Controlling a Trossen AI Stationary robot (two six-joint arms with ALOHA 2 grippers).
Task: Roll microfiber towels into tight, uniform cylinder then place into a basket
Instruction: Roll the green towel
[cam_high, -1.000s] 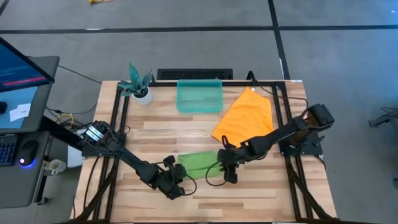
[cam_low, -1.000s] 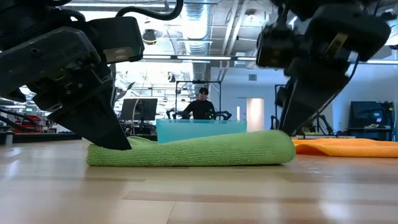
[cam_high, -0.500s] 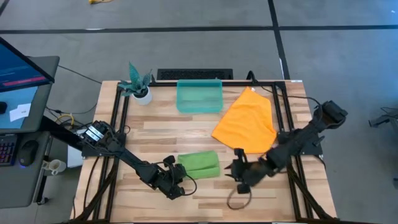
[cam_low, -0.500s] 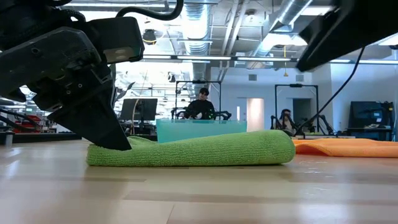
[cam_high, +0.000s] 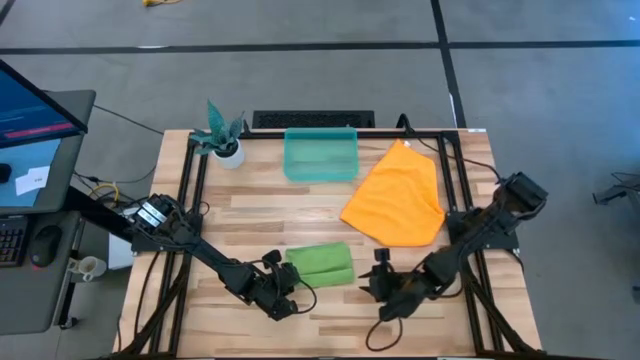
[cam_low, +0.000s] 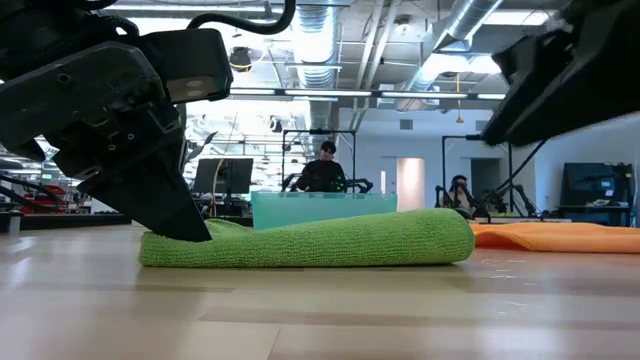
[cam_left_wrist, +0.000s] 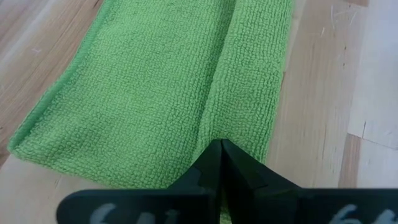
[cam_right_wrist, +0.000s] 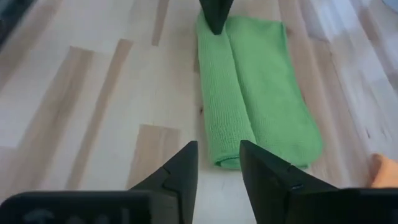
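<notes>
Task barely started. 2 towels, 0 in the basket (cam_high: 320, 155), which sits bare at the table's far edge, next to a potted plant (cam_high: 222, 138).

The green towel (cam_high: 322, 265) lies near the front of the table, folded into a flat strip with 1 long edge turned over into a loose roll; not a tight cylinder yet. The left gripper (cam_high: 284, 283) has its fingers pressed together, resting on the towel's end; in the left wrist view the closed tips sit right on the fold line.

The right gripper (cam_high: 381, 283) is beside the towel's other end, not touching it, fingers (cam_right_wrist: 183, 168) apart and holding nothing.

The orange towel (cam_high: 398, 195) lies flat and unrolled on the right side of the table, just beside the basket, untouched.

Left to do, as I judge it: finish rolling green, place it, then roll and place orange.
</notes>
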